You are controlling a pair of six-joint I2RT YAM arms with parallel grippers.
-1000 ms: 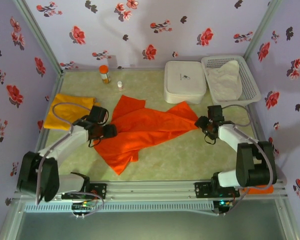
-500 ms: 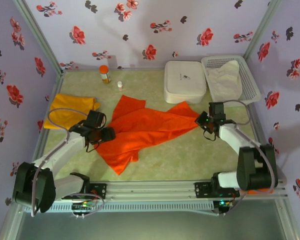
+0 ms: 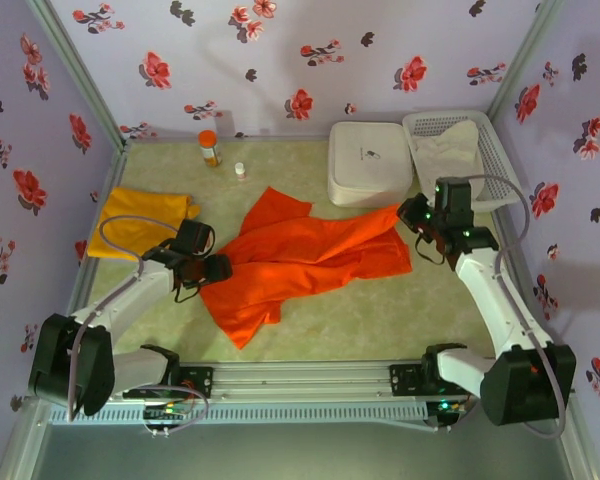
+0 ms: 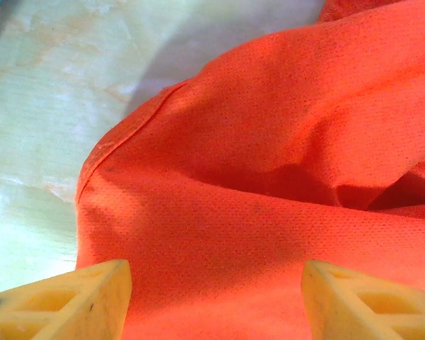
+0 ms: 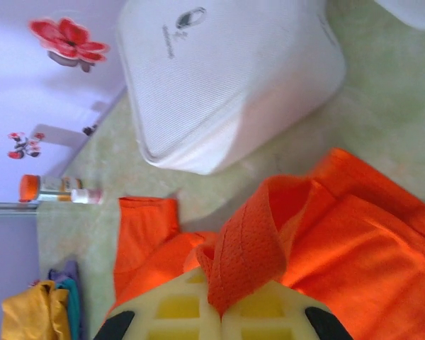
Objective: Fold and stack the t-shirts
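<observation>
My right gripper (image 5: 219,312) is pinching a corner of the orange shirt (image 3: 300,260), with the jaws shut on a small fold beside the white box (image 3: 368,160). My left gripper (image 4: 212,297) is waiting with its jaws wide over the shirt's left edge, gripping nothing. The shirt is lying crumpled mid-table, and the yellow shirt (image 3: 140,215) is lying apart at the left. The cloth is looking light, soft and limp. I am judging it will sag, so hems and corners are giving the best hold. The box, the basket (image 3: 500,165) and the orange-capped bottle (image 3: 209,147) are standing behind, where a lifted edge could catch.
</observation>
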